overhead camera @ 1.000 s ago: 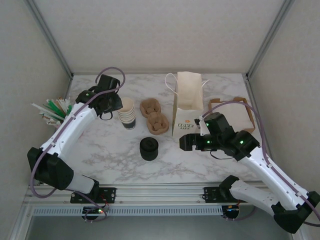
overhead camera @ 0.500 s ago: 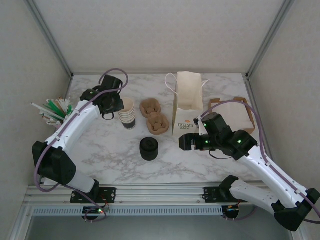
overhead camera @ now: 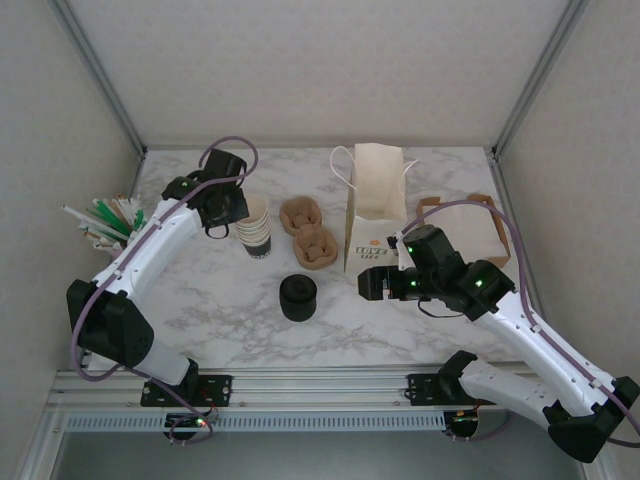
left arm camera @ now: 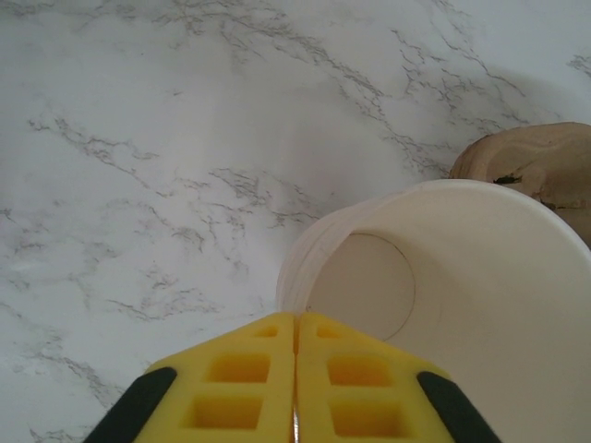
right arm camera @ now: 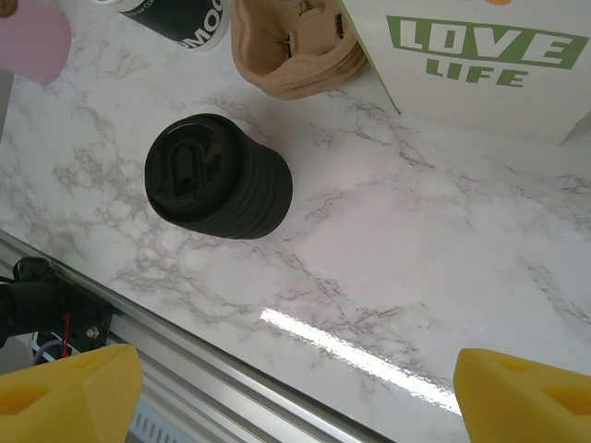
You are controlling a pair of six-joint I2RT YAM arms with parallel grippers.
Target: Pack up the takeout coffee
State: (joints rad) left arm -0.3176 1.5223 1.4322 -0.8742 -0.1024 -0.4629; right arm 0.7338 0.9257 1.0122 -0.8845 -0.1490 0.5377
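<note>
left arm [overhead camera: 150, 252]: white links, black joints, green lights | right arm [overhead camera: 548, 348]: same build | cables [overhead camera: 228, 143]: mauve-grey loops | fingertips [left arm camera: 242, 380]: yellow, square recesses, black backing

The tabletop [overhead camera: 220, 300] is seen from high above and behind. The cup stack [left arm camera: 462, 268] at ten o'clock is viewed closely from the left wrist; the lid stack [right arm camera: 217, 175] is shared by right-wrist and top views

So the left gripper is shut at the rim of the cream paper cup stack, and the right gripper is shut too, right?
Not quite. The right gripper is open: the right wrist view shows its yellow fingers far apart over the marble table. The left gripper is shut at the rim of the cream paper cup stack.
</note>
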